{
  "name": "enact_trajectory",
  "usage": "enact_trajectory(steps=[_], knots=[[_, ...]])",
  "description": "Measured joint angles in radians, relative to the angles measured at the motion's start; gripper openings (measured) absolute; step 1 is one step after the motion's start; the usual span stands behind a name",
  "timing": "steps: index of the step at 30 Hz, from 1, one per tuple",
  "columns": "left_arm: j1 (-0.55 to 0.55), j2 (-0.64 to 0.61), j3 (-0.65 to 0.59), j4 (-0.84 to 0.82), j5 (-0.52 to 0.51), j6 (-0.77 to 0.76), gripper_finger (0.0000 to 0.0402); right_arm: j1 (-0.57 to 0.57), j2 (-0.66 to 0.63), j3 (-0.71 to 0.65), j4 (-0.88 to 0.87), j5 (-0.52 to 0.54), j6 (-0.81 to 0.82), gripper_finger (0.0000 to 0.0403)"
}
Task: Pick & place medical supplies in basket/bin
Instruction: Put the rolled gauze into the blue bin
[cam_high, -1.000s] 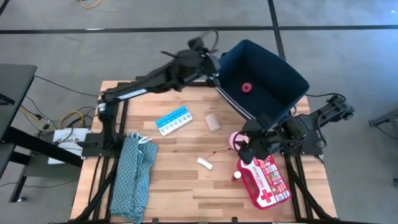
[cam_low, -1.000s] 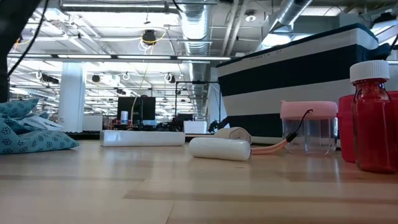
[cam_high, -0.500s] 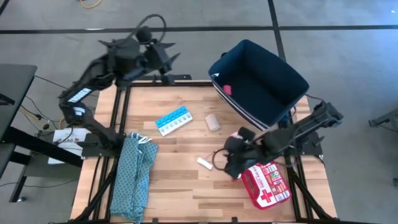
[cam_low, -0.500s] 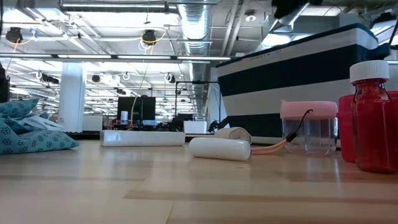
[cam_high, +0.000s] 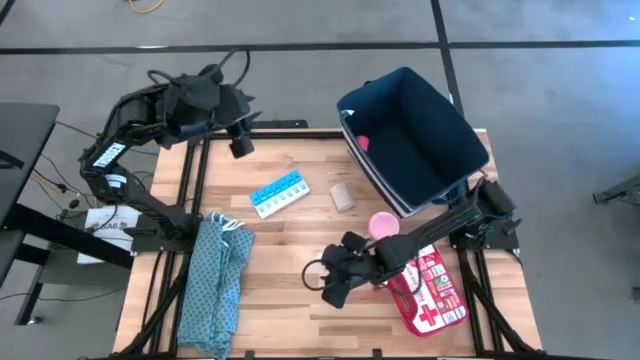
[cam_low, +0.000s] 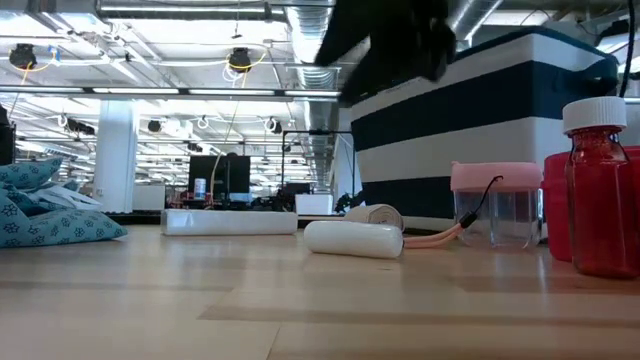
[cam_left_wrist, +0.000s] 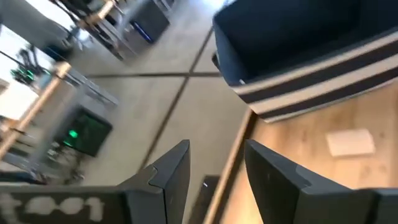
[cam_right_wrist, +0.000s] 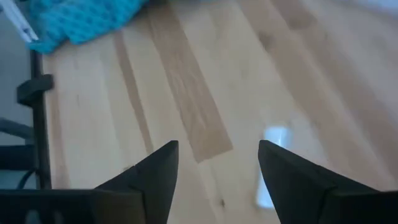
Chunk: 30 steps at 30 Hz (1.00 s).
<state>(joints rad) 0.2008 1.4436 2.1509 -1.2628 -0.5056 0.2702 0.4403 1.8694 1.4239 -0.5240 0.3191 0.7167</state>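
My right tool (cam_high: 332, 290) hovers open and empty over the small white stick (cam_right_wrist: 270, 167) on the counter (cam_high: 290, 320); left tool (cam_high: 243, 146), open, waits high over the counter's back left corner.

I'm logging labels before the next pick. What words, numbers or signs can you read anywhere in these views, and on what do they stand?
First aid pouch: a red cross on white shows as a sign; its printed lines are too small to read.
Pill organizer strip: any lid marks are too small to read.
Red bottle: no label readable.
Left arm: a pale marking on the link, too small to read.
Nothing else carries legible text.
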Motion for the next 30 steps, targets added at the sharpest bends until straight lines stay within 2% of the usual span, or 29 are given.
enact_trajectory(steps=[5,9,16,22,26,28,30], knots=[[-0.001,0.003,0.0,-0.067,0.056,-0.068,0.0145,-0.003,0.06,0.0,-0.06,-0.012,0.109,0.0218],[-0.009,0.002,0.0,-0.065,0.055,-0.075,0.0145,-0.003,0.076,-0.001,-0.139,-0.057,0.199,0.0209],[-0.012,0.002,0.0,-0.065,0.054,-0.082,0.0145,0.046,0.076,-0.001,-0.188,-0.06,0.353,0.0189],[-0.012,0.002,0.0,-0.065,0.053,-0.094,0.0145,0.097,0.105,-0.001,-0.184,0.017,0.453,0.0176],[-0.012,0.002,0.0,-0.065,0.054,-0.094,0.0145,0.094,0.127,0.003,-0.149,-0.003,0.455,0.0172],[-0.012,0.002,0.0,-0.065,0.054,-0.094,0.0145,0.089,0.14,-0.003,-0.165,0.001,0.386,0.0171],[-0.012,0.002,0.0,-0.065,0.054,-0.094,0.0145,0.069,0.162,0.002,-0.109,0.003,0.294,0.017]])
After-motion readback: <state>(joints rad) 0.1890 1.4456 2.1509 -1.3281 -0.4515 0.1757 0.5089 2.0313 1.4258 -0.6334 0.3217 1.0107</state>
